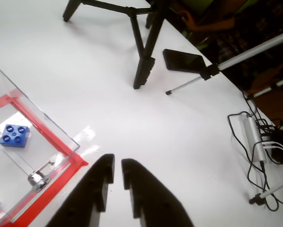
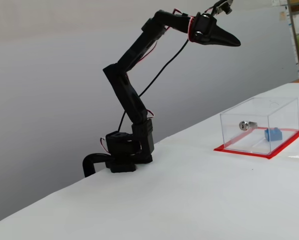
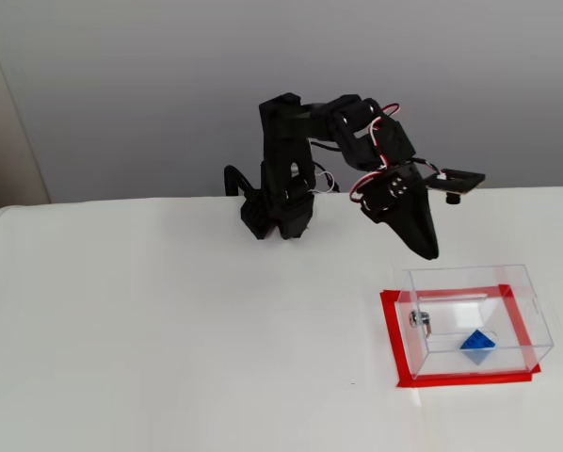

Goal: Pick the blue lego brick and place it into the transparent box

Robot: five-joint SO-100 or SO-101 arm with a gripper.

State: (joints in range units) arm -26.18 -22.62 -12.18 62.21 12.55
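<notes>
The blue lego brick (image 1: 14,135) lies studs up on the floor of the transparent box (image 1: 54,130), at the left of the wrist view. Both fixed views show the brick (image 2: 273,134) (image 3: 476,342) inside the clear box (image 2: 259,111) (image 3: 470,281), which has a red base edge. A silver lock piece (image 1: 37,179) sits on the box wall. My gripper (image 1: 118,163) hangs high in the air, apart from the box, to the upper left of it in both fixed views (image 2: 234,43) (image 3: 430,252). Its black jaws are together and hold nothing.
A black tripod (image 1: 144,47) stands on the white table at the far side in the wrist view, with a dark phone (image 1: 183,60) beside it. Thin silver stand legs (image 1: 255,49) and a tangle of cables (image 1: 257,142) lie along the table's right edge.
</notes>
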